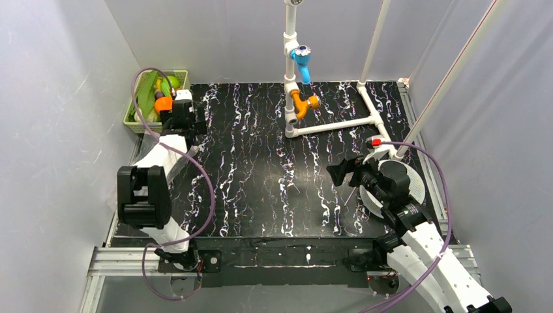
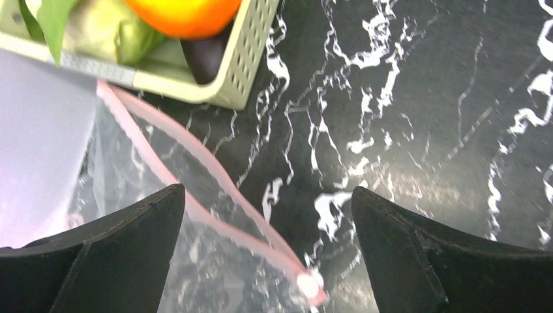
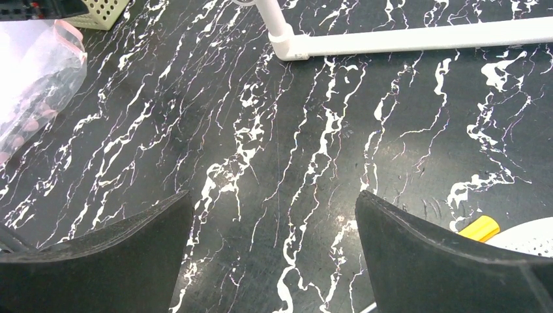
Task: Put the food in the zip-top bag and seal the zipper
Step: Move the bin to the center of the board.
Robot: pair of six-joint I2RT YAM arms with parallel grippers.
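Lab cell, grey panels (image 1: 52, 78), aluminium frame (image 1: 120, 259)

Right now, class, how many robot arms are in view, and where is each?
2. The left arm reaches toward the basket at the far left corner; the right arm stretches over the near right side.

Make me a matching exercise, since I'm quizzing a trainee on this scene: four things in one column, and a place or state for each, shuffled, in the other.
Things
1. orange toy fruit
2. zip-top bag
3. white pipe frame
4. right gripper

Places or states
A. open, over the black marbled table
B. lying on the table beside the basket
C. inside the basket
D. standing at the far side of the table

Pairs: 1-C, 2-B, 3-D, 4-A
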